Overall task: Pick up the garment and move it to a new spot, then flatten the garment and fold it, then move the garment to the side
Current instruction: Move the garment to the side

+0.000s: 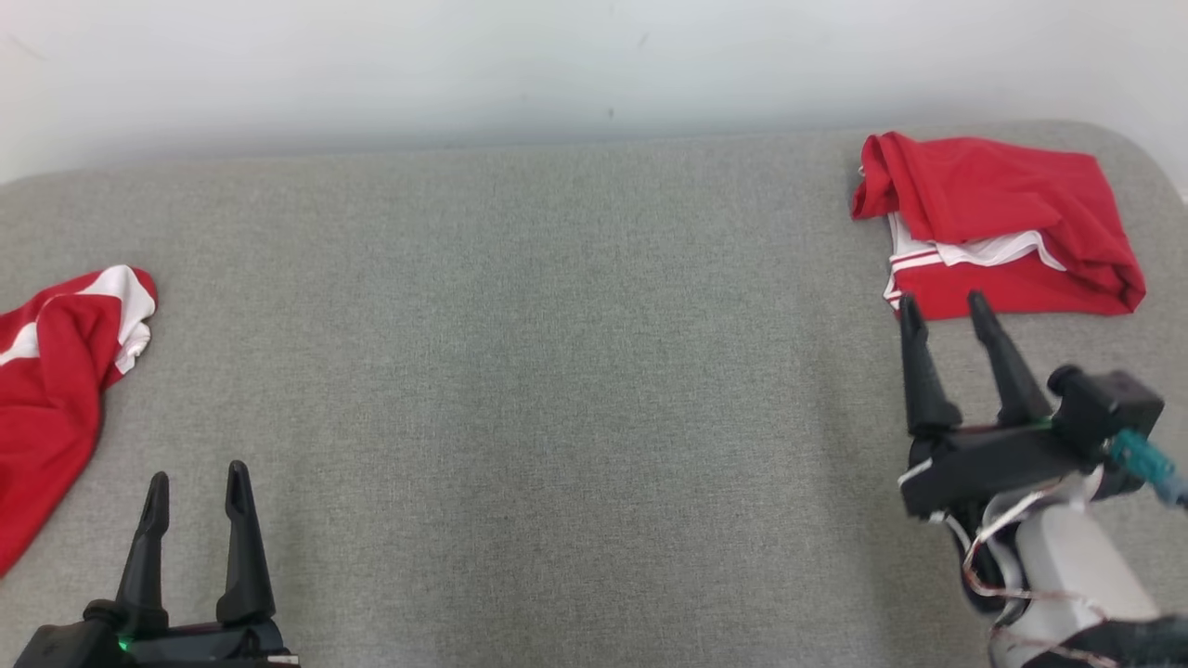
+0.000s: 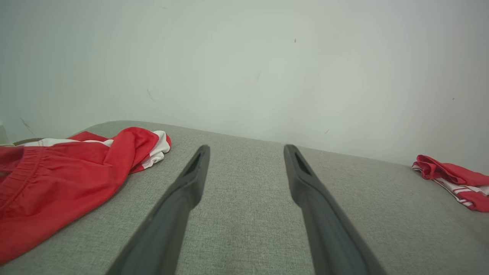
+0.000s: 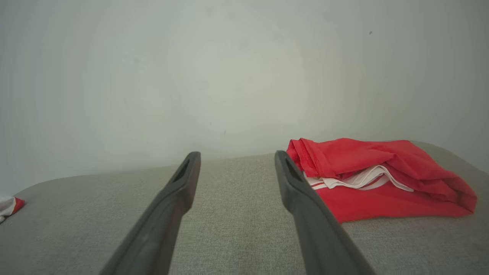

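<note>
A folded red garment with white stripes (image 1: 998, 227) lies at the far right of the grey padded table (image 1: 557, 371). My right gripper (image 1: 944, 307) stands open just in front of its near edge, fingertips raised well clear of the cloth, nothing between them. In the right wrist view the folded garment (image 3: 382, 179) sits right of my open right gripper (image 3: 237, 156). A second red and white garment (image 1: 56, 390) lies loose at the left edge. My left gripper (image 1: 198, 475) stands open at the lower left, to the right of it. The left wrist view shows the loose garment (image 2: 65, 179) left of the open left gripper (image 2: 246, 148).
A pale wall (image 1: 557, 65) runs along the table's far edge. The table's rounded far right corner (image 1: 1128, 139) lies just beyond the folded garment. In the left wrist view the folded garment (image 2: 454, 181) appears small at the far right.
</note>
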Robot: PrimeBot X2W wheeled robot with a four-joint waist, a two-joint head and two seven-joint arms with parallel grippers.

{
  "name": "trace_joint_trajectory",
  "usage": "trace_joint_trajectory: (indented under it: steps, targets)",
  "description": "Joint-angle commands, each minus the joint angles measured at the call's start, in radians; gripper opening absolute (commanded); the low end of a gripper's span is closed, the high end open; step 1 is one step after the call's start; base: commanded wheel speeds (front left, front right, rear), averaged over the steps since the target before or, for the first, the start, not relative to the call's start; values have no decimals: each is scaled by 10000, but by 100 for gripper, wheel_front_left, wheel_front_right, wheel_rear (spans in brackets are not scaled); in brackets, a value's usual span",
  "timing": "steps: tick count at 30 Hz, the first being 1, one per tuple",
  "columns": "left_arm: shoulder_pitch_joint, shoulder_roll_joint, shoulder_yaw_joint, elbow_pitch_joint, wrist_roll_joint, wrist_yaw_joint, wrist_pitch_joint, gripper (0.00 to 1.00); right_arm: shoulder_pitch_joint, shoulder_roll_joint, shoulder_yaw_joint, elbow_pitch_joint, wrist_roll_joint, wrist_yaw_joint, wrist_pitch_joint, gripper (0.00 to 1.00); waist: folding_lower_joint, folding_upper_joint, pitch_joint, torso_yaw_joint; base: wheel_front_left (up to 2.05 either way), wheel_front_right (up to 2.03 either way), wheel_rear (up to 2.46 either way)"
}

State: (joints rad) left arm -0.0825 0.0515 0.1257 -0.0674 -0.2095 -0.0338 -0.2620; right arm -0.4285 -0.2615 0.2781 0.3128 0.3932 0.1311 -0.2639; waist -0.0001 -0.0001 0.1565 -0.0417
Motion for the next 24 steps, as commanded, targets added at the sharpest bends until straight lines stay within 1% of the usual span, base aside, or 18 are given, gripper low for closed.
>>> trace_joint_trajectory:
  steps: [1,5,10,12,14,19,21,24]
  targets:
    - [92,-5,-42,53,-102,12,-42,100,289,175,-97,-283,-187,-7,-7,100,1,1,-76,-3,0,0,0]
    - [-31,-6,-201,174,-240,80,-42,100,914,593,-414,-838,-518,-8,-6,100,1,1,-163,92,0,0,0]
    - [66,-5,-425,429,-263,166,-42,100,1698,989,-648,-1280,-1356,-8,-6,100,1,1,-432,258,0,0,0]
    - [150,-7,-488,504,-275,169,-42,100,2052,1253,-688,-1440,-1395,-8,-6,100,1,1,-551,326,0,0,0]
    - [258,-4,-476,559,-242,247,-42,100,2310,1316,-709,-1551,-1532,-8,-7,100,1,1,-658,337,0,0,0]
    - [396,-6,-575,773,-181,252,-42,100,2928,1578,-848,-1604,-1944,-8,-6,100,1,1,-957,429,0,0,0]
    - [484,-8,-619,885,-185,272,-42,100,3175,1641,-1108,-1605,-2227,-8,-6,100,1,1,-1097,498,0,0,0]
    - [497,-7,-627,950,-129,308,-42,100,3340,1813,-1219,-1625,-2257,-8,-6,100,1,1,-1163,526,0,0,0]
